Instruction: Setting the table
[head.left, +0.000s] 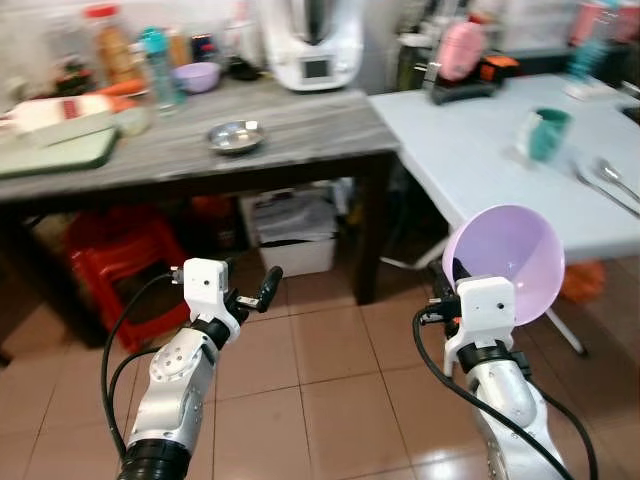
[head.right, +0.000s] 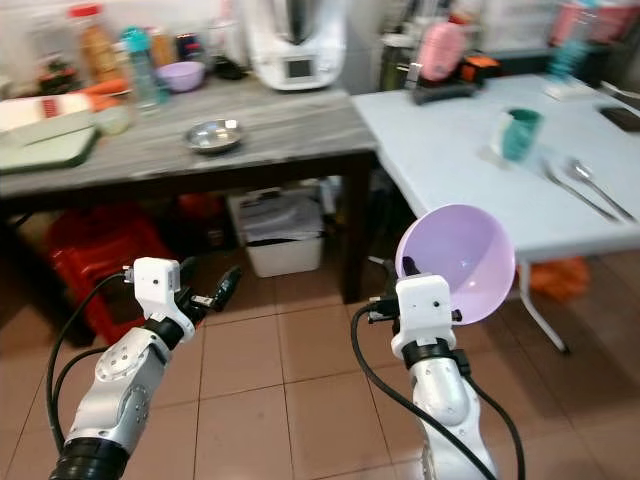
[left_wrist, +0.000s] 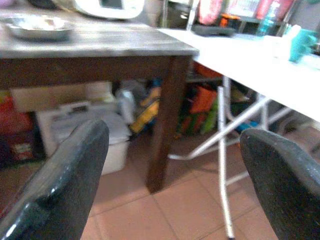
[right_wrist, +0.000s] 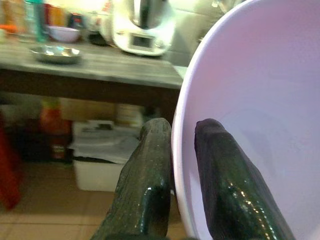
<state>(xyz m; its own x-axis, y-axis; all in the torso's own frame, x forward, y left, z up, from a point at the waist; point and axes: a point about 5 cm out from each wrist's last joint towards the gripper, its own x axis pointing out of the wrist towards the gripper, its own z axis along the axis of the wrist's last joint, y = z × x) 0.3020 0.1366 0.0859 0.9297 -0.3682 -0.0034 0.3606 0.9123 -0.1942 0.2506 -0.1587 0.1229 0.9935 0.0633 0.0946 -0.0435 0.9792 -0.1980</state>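
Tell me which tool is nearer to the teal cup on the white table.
The right. The right tool, gripping the lilac plastic bowl, is just in front of the white table with the teal cup; the left tool hangs open by the wooden table.

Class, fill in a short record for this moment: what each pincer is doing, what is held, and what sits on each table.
right pincer: shut on the rim of the purple bowl, held above the floor
left pincer: open, holding nothing
white table: teal mug, spoons
wooden table: steel dish, small purple bowl, white appliance
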